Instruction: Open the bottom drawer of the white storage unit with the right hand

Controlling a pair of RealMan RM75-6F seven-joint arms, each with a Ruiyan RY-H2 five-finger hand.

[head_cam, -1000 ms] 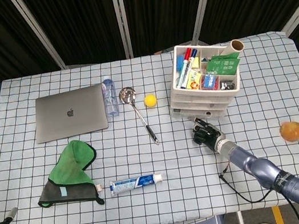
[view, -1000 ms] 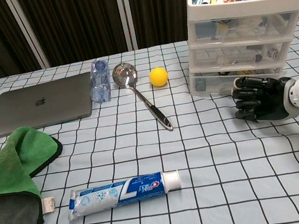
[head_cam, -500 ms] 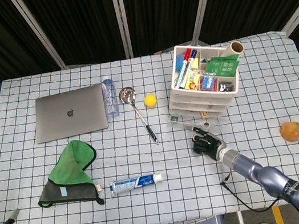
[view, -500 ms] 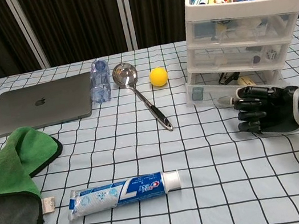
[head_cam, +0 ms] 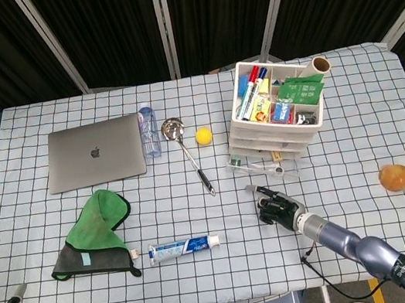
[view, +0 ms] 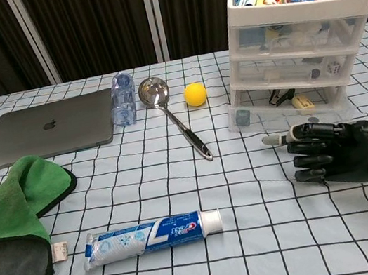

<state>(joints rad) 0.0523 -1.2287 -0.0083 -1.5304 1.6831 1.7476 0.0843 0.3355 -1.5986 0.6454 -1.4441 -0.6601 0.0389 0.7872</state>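
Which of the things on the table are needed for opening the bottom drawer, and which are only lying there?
Needed for the job:
white storage unit
bottom drawer, pulled partly out
right hand, in front of the drawer

Only lying there:
laptop
water bottle
ladle
yellow ball
green cloth
toothpaste tube
orange fruit

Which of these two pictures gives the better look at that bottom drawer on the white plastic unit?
The chest view: it faces the bottom drawer head-on, showing it pulled out with small items inside, the right hand just in front. The head view looks down, so the drawer is only a thin clear lip below the storage unit.
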